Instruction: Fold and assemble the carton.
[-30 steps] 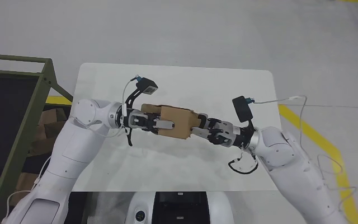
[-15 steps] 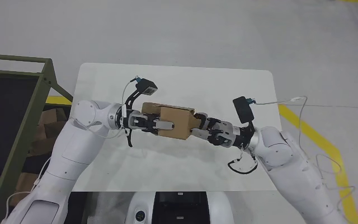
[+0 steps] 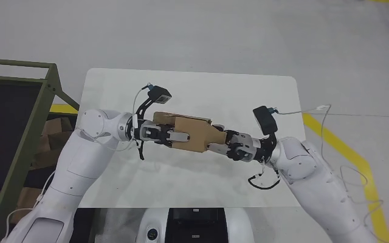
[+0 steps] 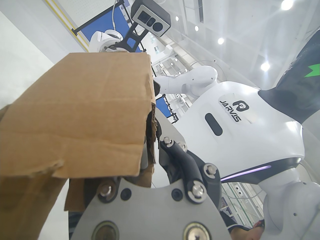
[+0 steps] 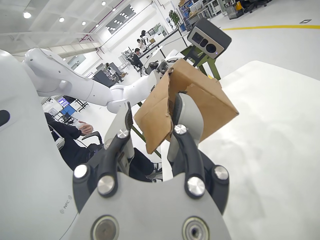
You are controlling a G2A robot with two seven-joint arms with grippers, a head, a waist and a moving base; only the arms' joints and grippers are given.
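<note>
Between left gripper (image 3: 172, 136) and right gripper (image 3: 216, 146) hangs carton (image 3: 191, 130).

the carton (image 3: 191, 133) was a plain brown corrugated box, partly formed into a rectangular tube. it was held off the white table (image 3: 243, 91) over its middle, lying lengthwise and slightly skewed. one end sat clamped in the left gripper (image 3: 167, 135). at the other, open end a loose flap with a ragged edge stood between the spread fingers of the right gripper (image 5: 152, 106), one finger against the wall. its side was creased, with a torn edge.
</note>
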